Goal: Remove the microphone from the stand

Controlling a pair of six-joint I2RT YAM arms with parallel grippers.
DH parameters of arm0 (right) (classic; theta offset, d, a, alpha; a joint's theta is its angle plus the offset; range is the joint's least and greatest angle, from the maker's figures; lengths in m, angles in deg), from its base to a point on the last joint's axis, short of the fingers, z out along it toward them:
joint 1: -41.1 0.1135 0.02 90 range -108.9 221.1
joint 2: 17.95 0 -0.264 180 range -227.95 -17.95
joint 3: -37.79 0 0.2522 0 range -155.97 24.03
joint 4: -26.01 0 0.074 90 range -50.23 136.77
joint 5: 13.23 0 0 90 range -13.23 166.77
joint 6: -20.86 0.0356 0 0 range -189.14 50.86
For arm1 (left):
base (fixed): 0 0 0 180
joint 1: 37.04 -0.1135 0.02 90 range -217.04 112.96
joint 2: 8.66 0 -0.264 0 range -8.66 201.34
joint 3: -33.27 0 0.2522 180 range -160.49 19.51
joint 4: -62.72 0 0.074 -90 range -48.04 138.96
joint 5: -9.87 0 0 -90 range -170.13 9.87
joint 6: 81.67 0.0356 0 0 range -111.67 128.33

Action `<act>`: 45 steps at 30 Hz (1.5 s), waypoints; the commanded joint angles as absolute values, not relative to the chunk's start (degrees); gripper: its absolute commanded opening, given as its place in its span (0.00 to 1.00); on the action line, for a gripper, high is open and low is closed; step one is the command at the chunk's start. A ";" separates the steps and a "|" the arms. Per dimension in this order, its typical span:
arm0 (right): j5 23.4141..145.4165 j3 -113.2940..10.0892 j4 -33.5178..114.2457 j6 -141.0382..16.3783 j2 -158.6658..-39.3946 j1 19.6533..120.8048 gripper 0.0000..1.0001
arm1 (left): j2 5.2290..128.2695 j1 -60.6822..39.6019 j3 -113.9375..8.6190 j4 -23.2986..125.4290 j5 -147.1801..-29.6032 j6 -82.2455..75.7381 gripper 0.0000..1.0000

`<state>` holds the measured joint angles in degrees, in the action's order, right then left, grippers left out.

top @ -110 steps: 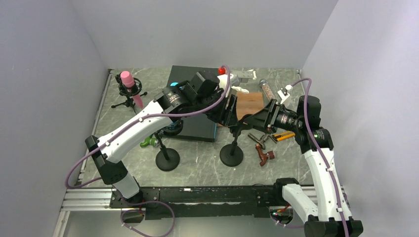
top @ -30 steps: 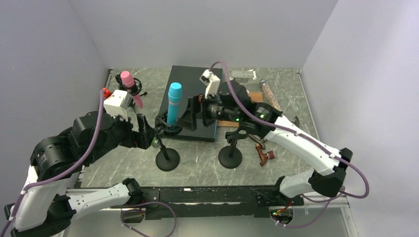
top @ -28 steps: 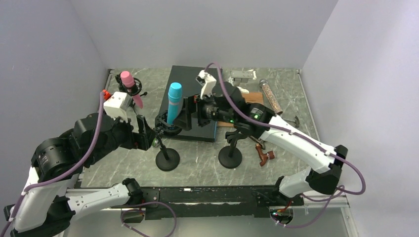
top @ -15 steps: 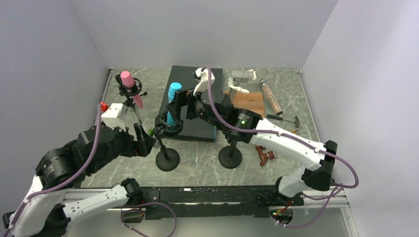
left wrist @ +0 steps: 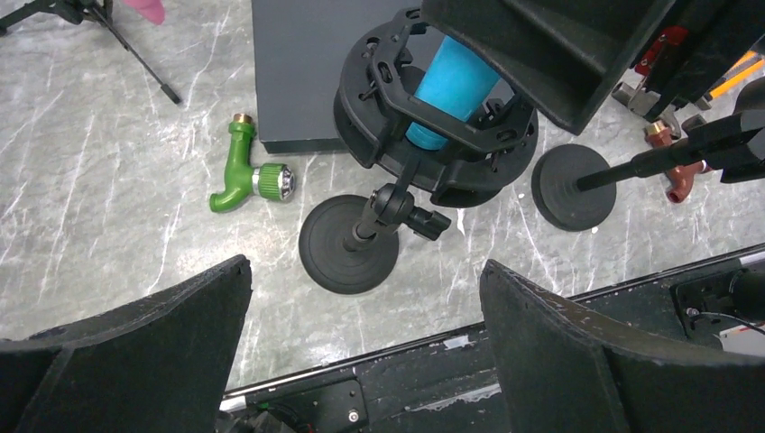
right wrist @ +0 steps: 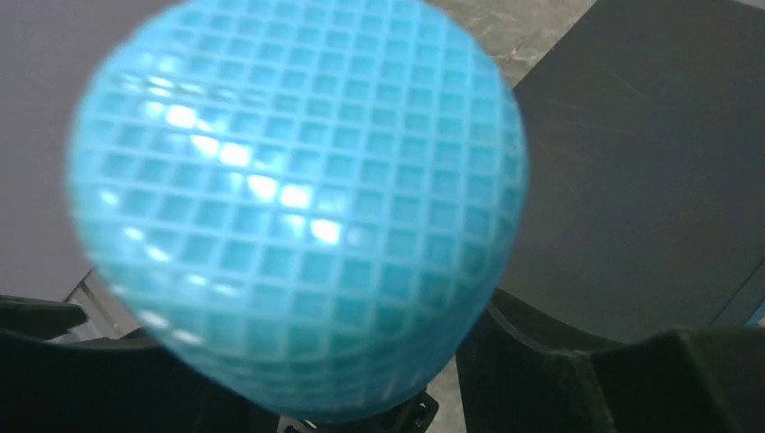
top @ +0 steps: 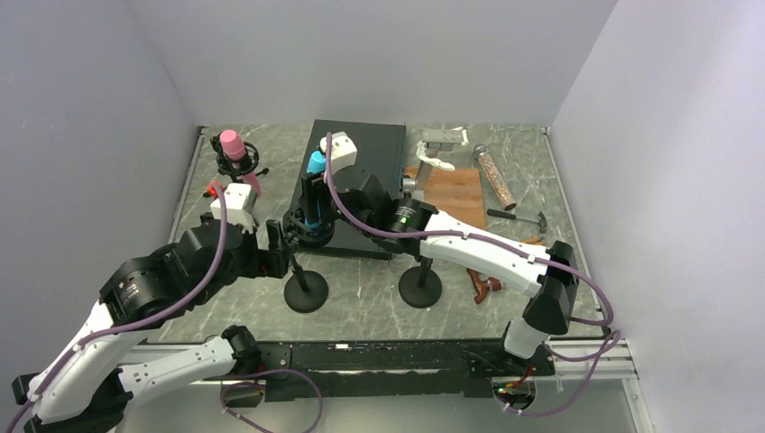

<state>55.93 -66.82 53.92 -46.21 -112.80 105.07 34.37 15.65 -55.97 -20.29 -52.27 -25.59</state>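
Observation:
The blue microphone [top: 316,165] stands upright in a black shock mount [top: 305,236] on a round-based stand [top: 306,293]. My right gripper [top: 316,194] reaches in from the right, its jaws on either side of the microphone's upper body. In the right wrist view the mesh head [right wrist: 298,198] fills the picture; a slit of floor shows between it and the right finger [right wrist: 577,379], and the other finger shows at the lower left. My left gripper [top: 275,253] hovers wide open just left of the stand, holding nothing. From the left wrist, the microphone [left wrist: 451,77] and stand base [left wrist: 350,244] lie ahead of that gripper [left wrist: 365,266].
A second, empty stand [top: 421,284] is to the right. A black box [top: 361,162] lies behind the microphone. A pink microphone on a tripod [top: 233,149] is at the back left. A green nozzle [left wrist: 244,176], a brown board [top: 456,189], a hammer [top: 516,215] and hand tools [top: 487,284] lie about.
My right arm has swung left, bringing its gripper around the blue microphone with the jaws narrowing. My left gripper has shifted left and opened wider.

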 commanded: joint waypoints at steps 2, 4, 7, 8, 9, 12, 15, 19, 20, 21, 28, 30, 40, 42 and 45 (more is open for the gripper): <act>57.63 -69.39 50.13 -49.07 -111.58 105.26 0.51 | 32.45 15.38 -52.79 -12.30 -55.32 -22.50 0.99; 57.47 -68.88 50.33 -49.76 -111.39 105.17 0.41 | 33.39 15.07 -52.73 -10.89 -57.38 -23.41 0.99; 58.80 -68.35 50.80 -50.33 -111.18 105.02 0.24 | 36.50 13.87 -54.14 -12.41 -59.87 -25.88 0.99; 59.39 -68.35 51.10 -50.41 -111.21 104.98 0.19 | 37.36 13.40 -54.63 -12.95 -60.68 -26.36 0.99; 59.96 -68.46 51.37 -50.38 -111.27 104.93 0.15 | 38.04 12.94 -55.14 -13.29 -61.40 -26.76 0.99; 61.34 -69.04 52.08 -51.13 -111.20 104.98 0.07 | 39.07 11.10 -55.95 -13.33 -63.64 -26.54 0.96; 62.39 -69.75 52.67 -51.95 -111.22 104.91 0.00 | 39.69 7.26 -57.40 -14.12 -65.72 -26.17 0.91; 63.36 -70.09 53.13 -52.89 -110.75 104.78 0.00 | 40.11 -0.07 -58.73 -13.09 -72.95 -24.81 0.80; 63.47 -70.11 53.20 -52.96 -110.57 104.76 0.00 | 40.31 -1.90 -59.00 -12.64 -75.35 -24.43 0.80; 63.43 -70.25 53.54 -52.97 -110.44 104.75 0.00 | 40.68 -3.75 -59.34 -12.57 -77.45 -24.37 0.79; 63.65 -69.92 56.35 -51.11 -107.66 103.49 0.00 | 42.36 -9.97 -59.07 -11.35 -88.51 -23.92 0.59; 64.72 -68.95 56.93 -49.78 -106.54 102.69 0.00 | 41.97 -10.58 -58.14 -10.33 -90.00 -24.44 0.58; 68.95 -63.65 58.67 -45.35 -102.05 99.30 0.00 | 44.19 -12.05 -56.19 -6.39 -97.04 -25.92 0.64; 69.89 -63.21 58.71 -44.83 -102.05 98.52 0.00 | 44.85 -12.24 -56.19 -6.32 -97.17 -26.12 0.66; 70.26 -63.55 59.12 -45.09 -102.45 97.85 0.00 | 45.28 -12.78 -55.81 -6.44 -97.24 -26.27 0.66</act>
